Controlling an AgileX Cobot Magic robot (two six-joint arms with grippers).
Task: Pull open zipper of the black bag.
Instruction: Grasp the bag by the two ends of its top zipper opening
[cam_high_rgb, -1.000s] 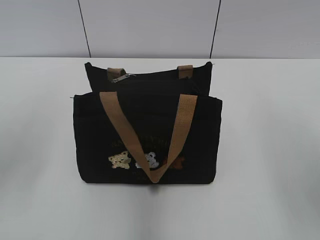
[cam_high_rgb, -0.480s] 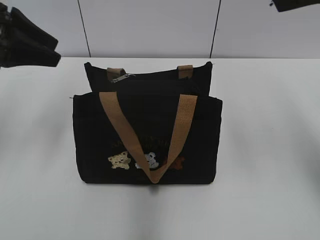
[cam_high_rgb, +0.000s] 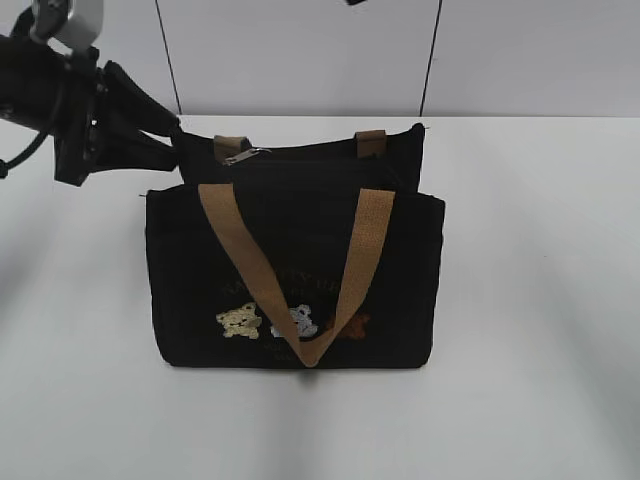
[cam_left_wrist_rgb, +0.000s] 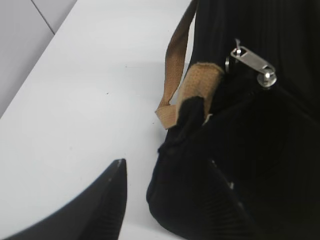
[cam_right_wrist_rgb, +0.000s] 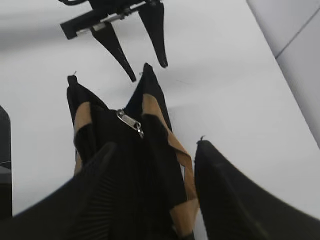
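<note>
The black bag (cam_high_rgb: 290, 215) stands upright on the white table, a tan handle (cam_high_rgb: 236, 246) hanging down its front. The zipper runs along the top, and its silver pull tab (cam_high_rgb: 245, 155) lies near the left end, also seen in the left wrist view (cam_left_wrist_rgb: 252, 62) and the right wrist view (cam_right_wrist_rgb: 130, 121). My left gripper (cam_high_rgb: 165, 135) is open at the bag's top left corner, and that corner (cam_left_wrist_rgb: 185, 150) sits between its fingers untouched. My right gripper (cam_right_wrist_rgb: 156, 145) hovers open above the bag, holding nothing. It barely shows in the exterior view.
White table (cam_high_rgb: 540, 330) spreads on all sides of the bag. A grey panelled wall (cam_high_rgb: 300, 50) rises close behind the table's far edge. The back handle's tan ends (cam_high_rgb: 371, 141) stick up at the bag's top.
My left arm has come in from the upper left and down to the bag's top left corner. The right arm has shifted from the top right toward the top centre. The bag has not moved.
</note>
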